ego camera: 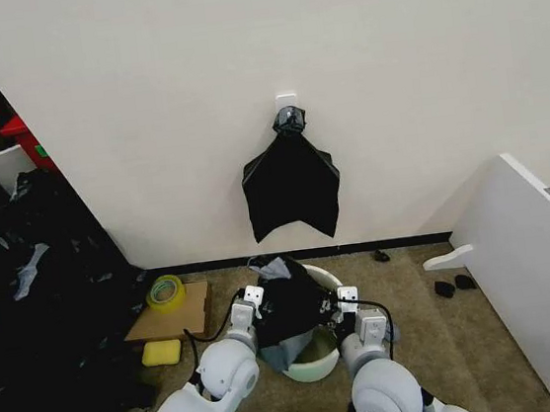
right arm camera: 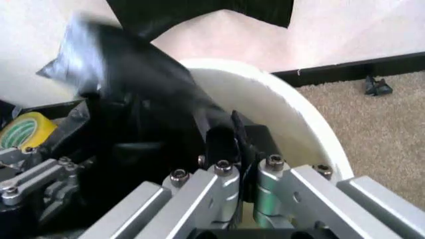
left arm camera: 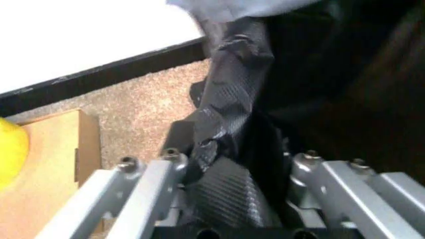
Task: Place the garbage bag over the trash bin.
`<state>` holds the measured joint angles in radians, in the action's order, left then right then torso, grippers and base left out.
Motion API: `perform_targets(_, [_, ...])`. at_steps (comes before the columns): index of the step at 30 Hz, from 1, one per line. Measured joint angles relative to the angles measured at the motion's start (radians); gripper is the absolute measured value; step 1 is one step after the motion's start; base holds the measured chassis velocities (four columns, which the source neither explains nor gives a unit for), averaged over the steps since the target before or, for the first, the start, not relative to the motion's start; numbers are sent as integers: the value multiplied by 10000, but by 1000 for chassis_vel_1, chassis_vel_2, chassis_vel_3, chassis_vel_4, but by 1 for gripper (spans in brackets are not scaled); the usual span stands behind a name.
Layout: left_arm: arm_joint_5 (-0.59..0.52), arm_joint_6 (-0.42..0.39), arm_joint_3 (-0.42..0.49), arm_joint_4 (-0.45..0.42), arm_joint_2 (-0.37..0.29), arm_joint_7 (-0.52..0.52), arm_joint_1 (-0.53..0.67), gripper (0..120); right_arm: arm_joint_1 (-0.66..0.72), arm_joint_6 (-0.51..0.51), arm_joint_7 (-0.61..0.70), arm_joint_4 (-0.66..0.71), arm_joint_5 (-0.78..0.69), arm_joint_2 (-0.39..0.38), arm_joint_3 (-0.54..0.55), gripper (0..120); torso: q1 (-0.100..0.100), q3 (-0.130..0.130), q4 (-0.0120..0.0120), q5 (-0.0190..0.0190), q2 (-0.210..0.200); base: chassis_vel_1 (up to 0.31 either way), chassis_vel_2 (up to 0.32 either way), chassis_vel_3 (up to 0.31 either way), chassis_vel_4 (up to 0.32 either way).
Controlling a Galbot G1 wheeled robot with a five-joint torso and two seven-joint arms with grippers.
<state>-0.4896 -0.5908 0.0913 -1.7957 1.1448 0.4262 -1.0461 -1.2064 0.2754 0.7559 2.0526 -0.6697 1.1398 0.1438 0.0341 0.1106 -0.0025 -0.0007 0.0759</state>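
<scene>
The trash bin (ego camera: 318,365) is a cream-white bucket on the carpet just in front of me. The glossy black garbage bag (ego camera: 288,304) is bunched above its mouth and sags into it. My left gripper (ego camera: 251,303) is at the bag's left edge, closing on a fold of the bag (left arm camera: 232,74). My right gripper (ego camera: 346,304) is at the bag's right edge, over the bin's rim (right arm camera: 292,104). In the right wrist view, this right gripper (right arm camera: 232,139) is shut on the bag's edge (right arm camera: 146,79). Part of the bin's inside shows below the bag.
A fan-shaped bunch of black bags (ego camera: 293,189) hangs from a wall hook behind the bin. A cardboard sheet (ego camera: 173,317), a yellow tape roll (ego camera: 166,292) and a yellow sponge (ego camera: 161,352) lie to the left. A black plastic heap (ego camera: 30,323) is far left, a white board (ego camera: 541,275) right, with black scraps (ego camera: 453,286).
</scene>
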Motion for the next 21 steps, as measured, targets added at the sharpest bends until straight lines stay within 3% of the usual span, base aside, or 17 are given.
perform_targets(6, [-39, -386, -22, -30, 39, 3, -17, 10, -35, 0, -2, 0, 71, -26, 20, 0, 0, 1, 0, 0, 0, 0, 0, 0, 0])
perform_targets(15, [-281, -469, -468, -395, -186, 52, -372, 8, -42, -300, -282, -190, 741, -43, 81, 0, 0, 2, -4, -4, 0, 0, 0, 0, 0])
perform_targets(21, [532, 309, -1152, -1148, -1091, -720, -1029, 8, 89, -2144, -1780, -811, 2943, -216, -110, 0, 0, 4, 1, 1, 0, 0, 0, 0, 0])
